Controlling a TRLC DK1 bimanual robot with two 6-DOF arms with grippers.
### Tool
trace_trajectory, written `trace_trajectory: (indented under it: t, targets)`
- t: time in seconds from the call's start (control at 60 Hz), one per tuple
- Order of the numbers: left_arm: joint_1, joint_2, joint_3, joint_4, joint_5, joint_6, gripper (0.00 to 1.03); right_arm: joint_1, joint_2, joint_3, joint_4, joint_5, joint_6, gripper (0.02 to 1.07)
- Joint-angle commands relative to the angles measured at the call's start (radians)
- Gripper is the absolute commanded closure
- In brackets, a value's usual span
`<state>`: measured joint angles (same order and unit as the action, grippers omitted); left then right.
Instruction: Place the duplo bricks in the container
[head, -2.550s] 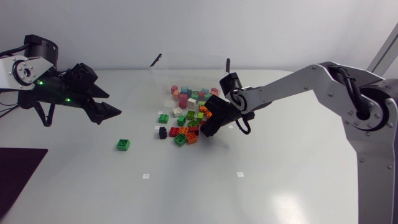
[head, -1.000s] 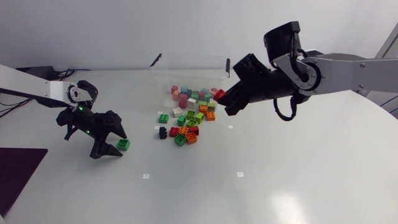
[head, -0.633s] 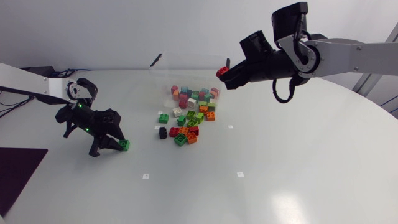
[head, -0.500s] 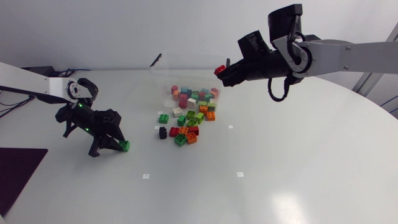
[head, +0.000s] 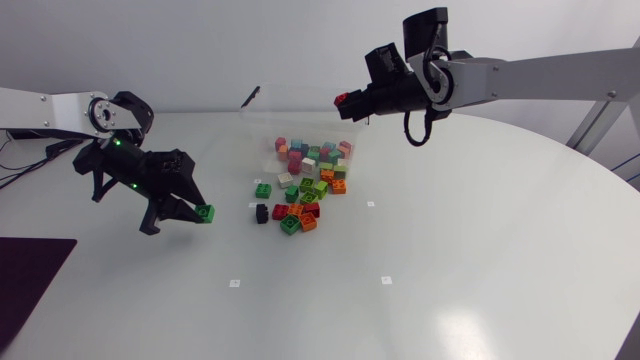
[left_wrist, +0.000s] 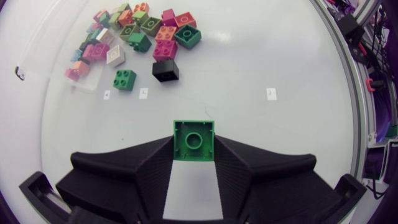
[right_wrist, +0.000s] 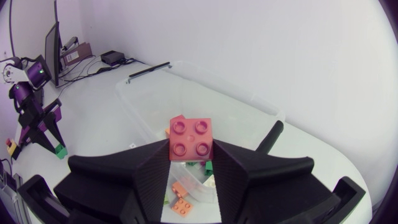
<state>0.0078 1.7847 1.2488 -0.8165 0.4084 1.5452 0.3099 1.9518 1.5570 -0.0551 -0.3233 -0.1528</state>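
Holding a green brick (left_wrist: 193, 140) clenched between both fingers: left gripper (head: 197, 214), lifted over the tabletop's left part, well apart from the container. Right gripper (head: 347, 102): fingers clamped on a red brick (right_wrist: 190, 139), studs showing, aloft by the right end of the clear container (head: 300, 102), which stands toward the tabletop's far edge. Inside it: mixed bricks (head: 298, 152), pink, teal, green. Loose bricks (head: 308, 204) on the tabletop just before it: green, orange, red, white, with one black brick (head: 261, 212) at the group's left

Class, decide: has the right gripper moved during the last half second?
Yes. The right gripper, shut on the red brick, moved left, towards the container's middle.
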Motion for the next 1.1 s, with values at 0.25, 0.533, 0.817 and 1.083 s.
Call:
trace_trajectory:
  t: [0.25,0.533,0.817,1.083]
  targets:
    - [-0.080,-0.082,0.104,-0.015,0.081,-0.169,0.77,0.031,0.144,0.158,-0.008,0.046,0.047,0.81]
    - [-0.124,-0.045,0.204,0.162,0.127,-0.451,0.77,0.047,0.162,0.207,-0.031,0.081,0.048,0.31]
    - [-0.177,0.042,0.347,0.339,0.125,-0.728,0.77,0.028,0.042,0.114,-0.035,0.079,0.056,0.18]
    - [-0.221,0.182,0.551,0.407,0.076,-0.898,0.77,0.024,-0.110,-0.083,-0.015,0.079,0.070,0.18]
